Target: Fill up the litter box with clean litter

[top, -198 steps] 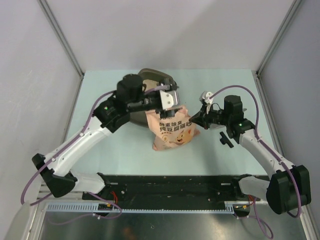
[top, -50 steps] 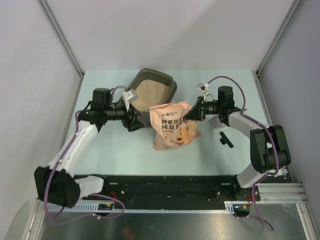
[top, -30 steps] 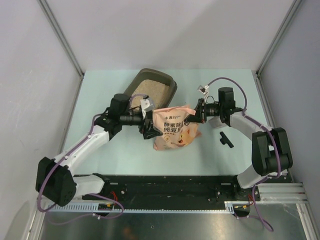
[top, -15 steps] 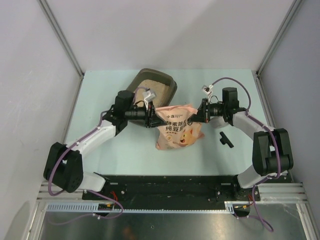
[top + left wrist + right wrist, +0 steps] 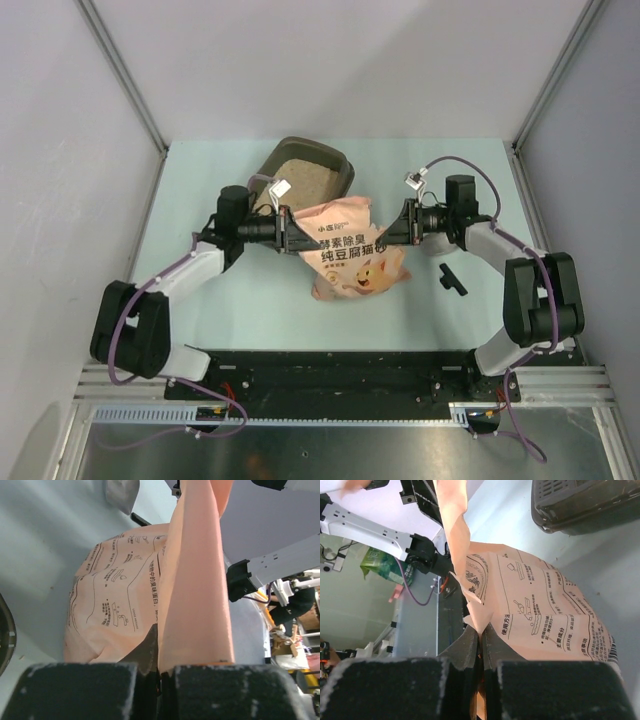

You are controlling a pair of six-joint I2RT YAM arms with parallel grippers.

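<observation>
Left hand [image 5: 291, 233] has just snapped closed on the left top edge of the pink bag [image 5: 352, 258]; a second ago it stood open beside it. Right hand [image 5: 394, 233] is clenched on the bag's opposite top corner, same as before. The bag is now held between both hands over the table [image 5: 230, 295]. Litter box [image 5: 312, 143] sits just behind the bag, with clean litter [image 5: 305, 178] already in it; depth is hard to judge from above. The two-handed hold looks ready for another lift-and-tip.
</observation>
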